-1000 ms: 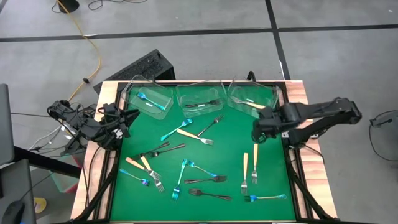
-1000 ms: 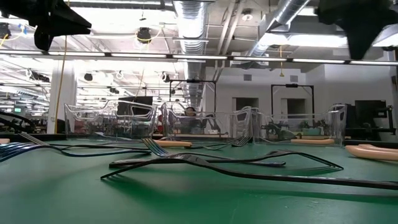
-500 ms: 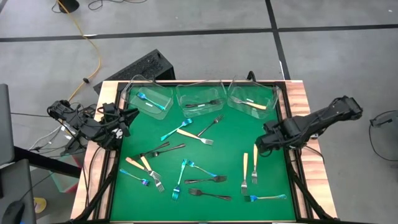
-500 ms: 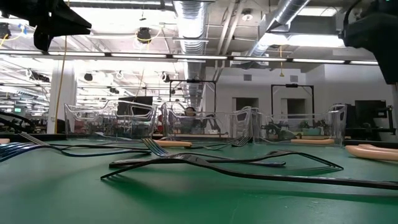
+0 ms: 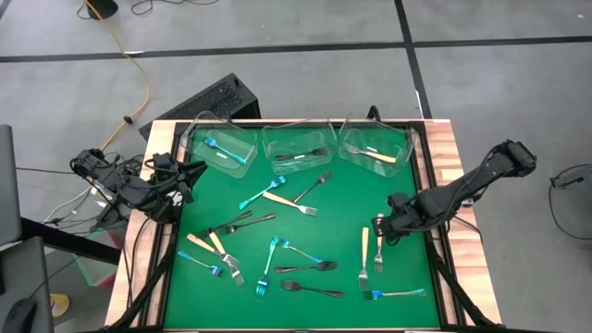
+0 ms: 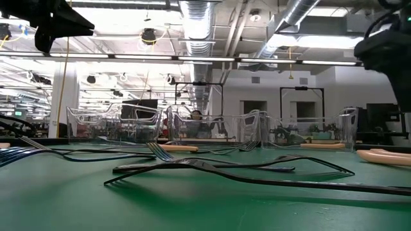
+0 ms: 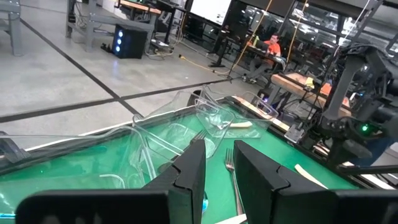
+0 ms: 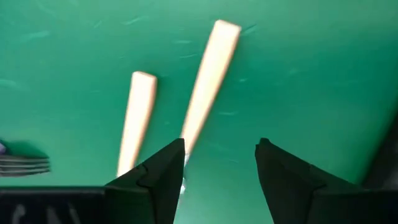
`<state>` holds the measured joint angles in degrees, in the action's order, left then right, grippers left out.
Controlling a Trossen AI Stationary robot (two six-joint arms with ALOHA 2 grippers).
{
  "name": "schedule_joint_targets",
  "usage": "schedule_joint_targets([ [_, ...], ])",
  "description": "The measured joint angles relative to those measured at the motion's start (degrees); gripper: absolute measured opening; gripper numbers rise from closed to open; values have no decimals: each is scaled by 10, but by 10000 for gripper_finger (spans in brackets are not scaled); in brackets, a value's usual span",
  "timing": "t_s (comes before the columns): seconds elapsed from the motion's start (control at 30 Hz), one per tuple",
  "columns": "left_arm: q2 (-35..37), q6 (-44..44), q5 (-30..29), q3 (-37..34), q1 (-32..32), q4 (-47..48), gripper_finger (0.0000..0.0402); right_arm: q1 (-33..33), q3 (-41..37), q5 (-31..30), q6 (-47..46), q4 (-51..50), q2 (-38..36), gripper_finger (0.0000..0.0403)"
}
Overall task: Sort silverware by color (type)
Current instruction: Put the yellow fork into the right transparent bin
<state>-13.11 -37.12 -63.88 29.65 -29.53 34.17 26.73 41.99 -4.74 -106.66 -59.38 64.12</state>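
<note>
Down from the tubs came the right claw [image 5: 387,225], fingers apart above two cream-handled forks [image 8: 208,81] lying on the green worktop [image 5: 351,199]. Many forks remained scattered; beyond, three clear plastic tubs [image 5: 299,145] held few. At the worktop's left edge, the left claw [image 5: 190,176] waited, fingers slightly apart.

even overhead light, soft shadows; low view's ceiling lamps [image 6: 192,13] glare, near forks [image 6: 225,168] blurred.
</note>
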Motion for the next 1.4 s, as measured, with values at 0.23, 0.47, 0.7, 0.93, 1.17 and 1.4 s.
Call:
schedule_joint_targets([
  [0.23,0,0,1,0,0,0,69,3,-49,-13,-49,72,0,219],
  [0.47,0,0,1,0,0,0,69,1,-69,-34,-65,110,5,219],
  [0.7,0,0,1,0,0,1,69,1,-69,-39,-69,135,66,219],
  [0.93,0,0,1,0,0,1,69,-2,-68,-14,-56,195,131,219],
  [1.17,0,0,1,0,0,1,69,-2,-66,10,-53,198,163,213],
  [1.4,0,0,1,0,0,0,69,-2,-67,16,-54,194,164,121],
])
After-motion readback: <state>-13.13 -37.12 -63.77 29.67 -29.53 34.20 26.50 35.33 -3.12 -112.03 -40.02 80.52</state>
